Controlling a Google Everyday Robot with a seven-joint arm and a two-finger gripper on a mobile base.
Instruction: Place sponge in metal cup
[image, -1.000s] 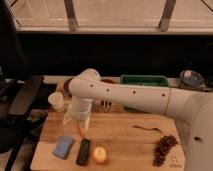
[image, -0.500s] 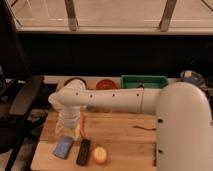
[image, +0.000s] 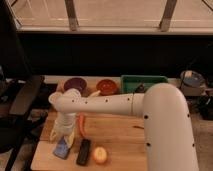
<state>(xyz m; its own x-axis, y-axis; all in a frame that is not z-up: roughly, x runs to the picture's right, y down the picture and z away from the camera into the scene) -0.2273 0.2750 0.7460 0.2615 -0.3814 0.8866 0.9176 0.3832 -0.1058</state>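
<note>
The sponge (image: 62, 148), a small blue-grey pad, lies at the front left of the wooden table (image: 125, 145). My gripper (image: 64, 135) hangs from the white arm (image: 105, 104), pointing down. It is directly over the sponge, at or just above its top. I cannot make out the metal cup; it may be hidden behind the arm.
A narrow black block (image: 83, 151) and a round yellow-orange fruit (image: 100, 155) lie right of the sponge. A carrot (image: 81, 125) lies beside the gripper. A purple bowl (image: 75, 84), an orange bowl (image: 106, 86) and a green tray (image: 144, 81) stand at the back. A grey round container (image: 191, 80) is at the far right.
The arm has swung left and forward, and the gripper has come down from above the table's middle-left to right over the sponge. The sponge has not moved.
</note>
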